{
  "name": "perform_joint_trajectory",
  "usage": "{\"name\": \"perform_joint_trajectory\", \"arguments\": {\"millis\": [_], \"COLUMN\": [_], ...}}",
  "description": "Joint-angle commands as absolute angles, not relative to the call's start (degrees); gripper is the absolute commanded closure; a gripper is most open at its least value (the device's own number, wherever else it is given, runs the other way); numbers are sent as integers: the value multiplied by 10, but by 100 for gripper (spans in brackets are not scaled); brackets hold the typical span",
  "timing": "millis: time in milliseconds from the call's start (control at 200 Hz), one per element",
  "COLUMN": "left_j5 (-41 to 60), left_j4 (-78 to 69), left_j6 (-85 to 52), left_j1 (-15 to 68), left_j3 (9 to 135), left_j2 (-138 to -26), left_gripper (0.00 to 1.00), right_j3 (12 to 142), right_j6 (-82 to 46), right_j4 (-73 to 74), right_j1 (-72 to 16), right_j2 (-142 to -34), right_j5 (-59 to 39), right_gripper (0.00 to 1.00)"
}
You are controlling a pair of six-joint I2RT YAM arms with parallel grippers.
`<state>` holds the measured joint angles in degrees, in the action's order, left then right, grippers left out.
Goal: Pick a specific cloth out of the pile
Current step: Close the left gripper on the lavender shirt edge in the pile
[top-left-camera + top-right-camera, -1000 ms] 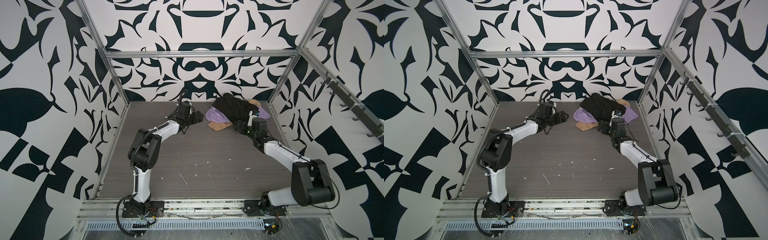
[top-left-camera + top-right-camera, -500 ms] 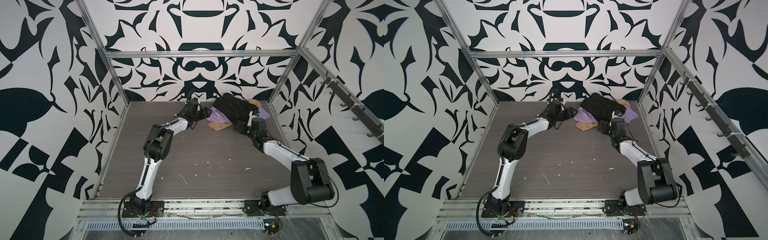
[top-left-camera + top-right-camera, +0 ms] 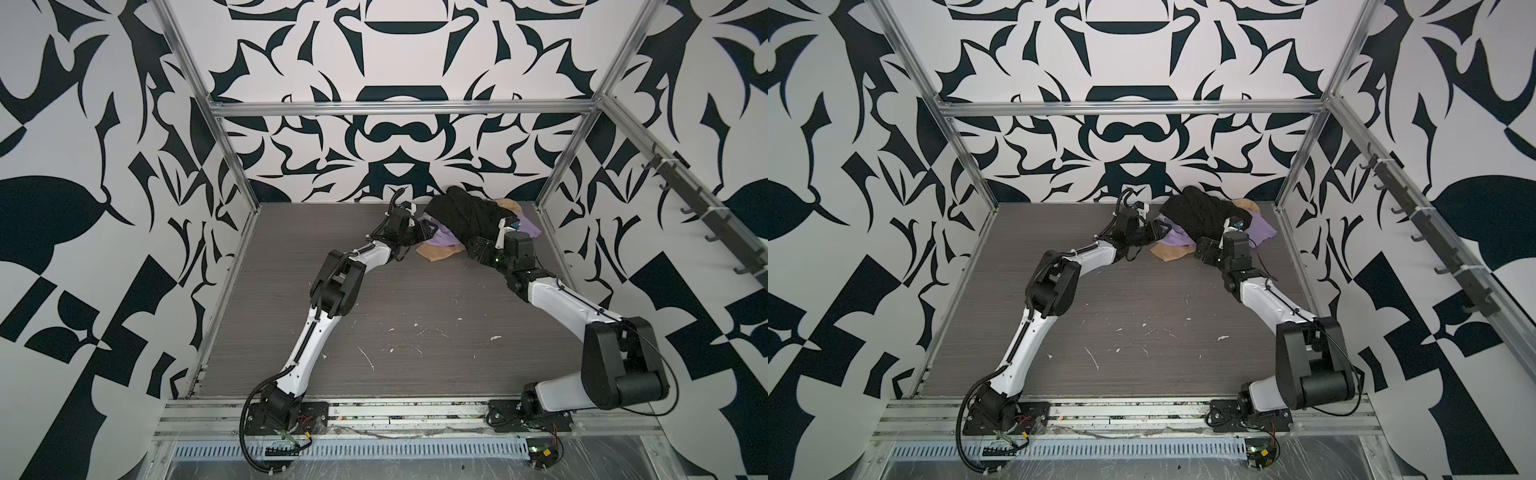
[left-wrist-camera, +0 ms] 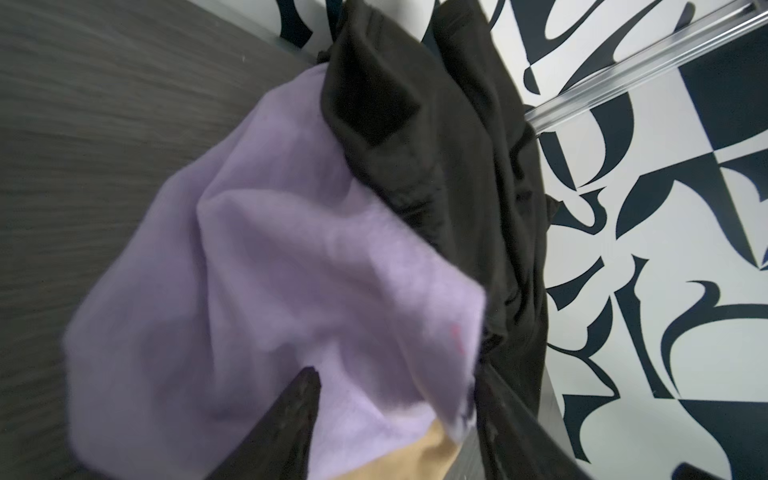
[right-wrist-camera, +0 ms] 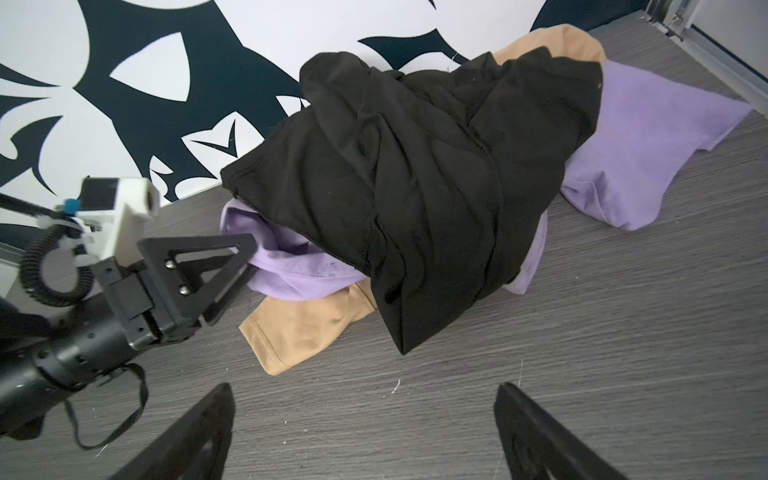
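Grasping seems in hand: left gripper (image 4: 395,374) has fingers apart astride the cloth (image 4: 270,249), lilac, poking from under black cloth (image 5: 415,187) in the pile (image 3: 469,216) at the back; right gripper (image 5: 365,388) gapes idle; next, pinch, drag clear.

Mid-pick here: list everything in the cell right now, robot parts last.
pile: one, three cloths, at the back of the table near the right corner
lilac cloth: one, light purple, in the pile, partly under the black one
black cloth: one, black, on top of the pile
tan cloth: one, tan-beige, at the bottom, showing at the pile's front and back
table: one, dark grey wood grain
white scraps: several, white, scattered on the table's near half
hooks: a row, dark, on the right wall
arms: two, white and black, both reaching toward the pile
left end effector: one, black, open, fingers either side of a lilac fold
right end effector: one, black, open, empty, over bare table before the pile
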<state>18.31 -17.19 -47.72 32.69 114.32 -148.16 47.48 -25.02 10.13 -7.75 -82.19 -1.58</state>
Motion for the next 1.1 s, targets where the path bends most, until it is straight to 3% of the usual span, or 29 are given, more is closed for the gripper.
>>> {"name": "perform_joint_trajectory", "arguments": {"millis": [0,380,655,1100], "left_j5": [190,182,165,148], "left_j4": [-168,-151,-131,-116], "left_j6": [-484,-472,-468,-445], "left_j1": [327,323,327,347], "left_j3": [1158,1181,1190,1184], "left_j2": [-1485,-1485,-1466,-1404], "left_gripper": [44,80,100,100], "right_j3": [497,504,504,499], "right_j6": [-260,-259,-260,-256], "right_j4": [106,101,102,96], "right_j1": [-78,-78,-78,-78], "right_j2": [-817,-815,-815,-807], "right_j5": [-28,-30,-30,-14], "right_gripper": [1,1,1,1]}}
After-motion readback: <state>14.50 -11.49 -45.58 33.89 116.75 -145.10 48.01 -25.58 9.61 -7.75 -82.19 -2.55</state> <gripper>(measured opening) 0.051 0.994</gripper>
